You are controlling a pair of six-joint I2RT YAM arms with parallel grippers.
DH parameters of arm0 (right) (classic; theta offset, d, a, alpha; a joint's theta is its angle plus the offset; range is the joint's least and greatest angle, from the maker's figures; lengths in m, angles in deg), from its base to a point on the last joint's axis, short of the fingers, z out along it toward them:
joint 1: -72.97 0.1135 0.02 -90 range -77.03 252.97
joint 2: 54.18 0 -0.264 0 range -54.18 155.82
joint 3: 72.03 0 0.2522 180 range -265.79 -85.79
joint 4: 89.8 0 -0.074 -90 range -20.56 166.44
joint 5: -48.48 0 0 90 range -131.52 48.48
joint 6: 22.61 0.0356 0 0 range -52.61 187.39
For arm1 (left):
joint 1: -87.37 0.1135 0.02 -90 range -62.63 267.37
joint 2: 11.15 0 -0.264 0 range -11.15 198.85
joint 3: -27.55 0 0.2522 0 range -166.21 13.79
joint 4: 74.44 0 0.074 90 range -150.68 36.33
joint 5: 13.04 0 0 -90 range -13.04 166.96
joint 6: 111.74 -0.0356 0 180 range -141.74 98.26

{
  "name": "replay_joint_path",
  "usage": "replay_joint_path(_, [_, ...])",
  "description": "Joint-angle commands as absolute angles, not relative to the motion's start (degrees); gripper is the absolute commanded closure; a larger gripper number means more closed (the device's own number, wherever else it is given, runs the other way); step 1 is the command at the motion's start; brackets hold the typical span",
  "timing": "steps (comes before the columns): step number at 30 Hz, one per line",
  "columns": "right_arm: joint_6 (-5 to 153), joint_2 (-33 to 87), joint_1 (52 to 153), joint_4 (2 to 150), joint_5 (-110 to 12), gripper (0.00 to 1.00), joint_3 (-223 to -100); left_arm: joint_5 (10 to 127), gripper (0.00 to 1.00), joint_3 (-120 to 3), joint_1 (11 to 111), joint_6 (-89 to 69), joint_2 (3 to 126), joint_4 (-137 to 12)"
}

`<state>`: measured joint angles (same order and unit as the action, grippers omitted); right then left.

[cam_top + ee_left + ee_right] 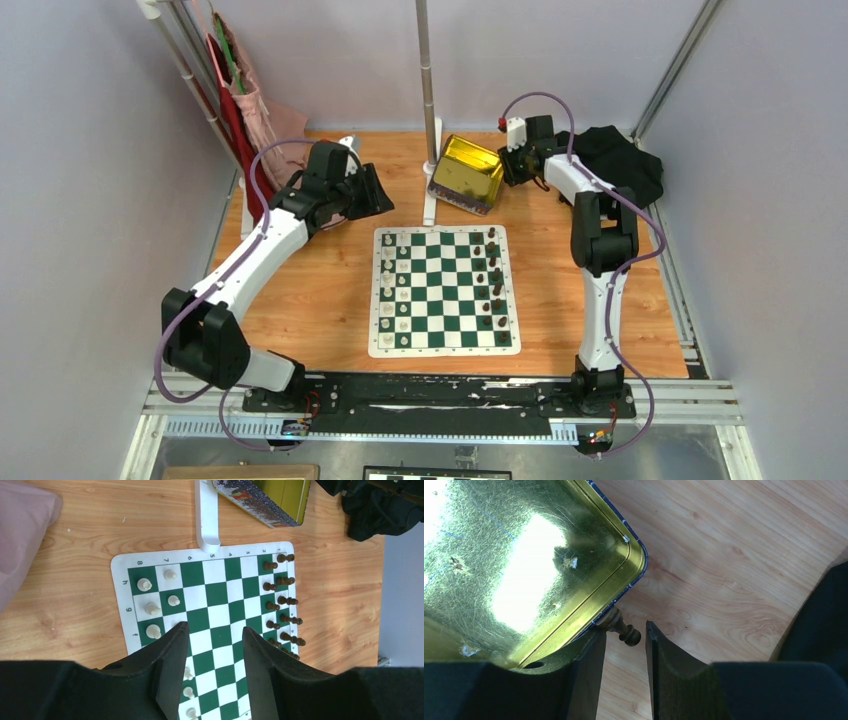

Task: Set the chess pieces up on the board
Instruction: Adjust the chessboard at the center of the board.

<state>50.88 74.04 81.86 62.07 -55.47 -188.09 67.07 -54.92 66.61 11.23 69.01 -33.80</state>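
Note:
The green and white board (pixel 440 290) lies mid-table. Several dark brown chess pieces (pixel 493 280) stand in two columns on its right side, also seen in the left wrist view (pixel 282 600). One more dark piece (pixel 619 625) lies on its side on the wood against the gold tin's corner. My right gripper (pixel 624 627) is open around this piece's head, with a gap showing on the right side. In the top view the right gripper (pixel 507 165) sits at the tin's right edge. My left gripper (pixel 215 628) hangs open and empty over the board (pixel 215 592), high at its far left corner (pixel 375 190).
A gold tin (pixel 466 172) stands tilted behind the board, next to a white pole base (pixel 432 170). Black cloth (pixel 615 160) lies at the back right and pink cloth (pixel 255 120) at the back left. Cream-white pieces (pixel 388 285) fill the board's left columns.

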Motion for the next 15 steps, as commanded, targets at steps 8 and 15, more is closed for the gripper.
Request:
replay_joint_path(8, [55.7,70.0,78.5,63.7,-58.4,0.61,-187.1,66.8,0.51,-58.5,66.7,10.7,70.3,-33.5])
replay_joint_path(15, [62.1,65.9,77.6,62.8,-60.2,0.61,-184.3,66.2,0.51,-59.5,66.5,10.7,70.6,-33.6])
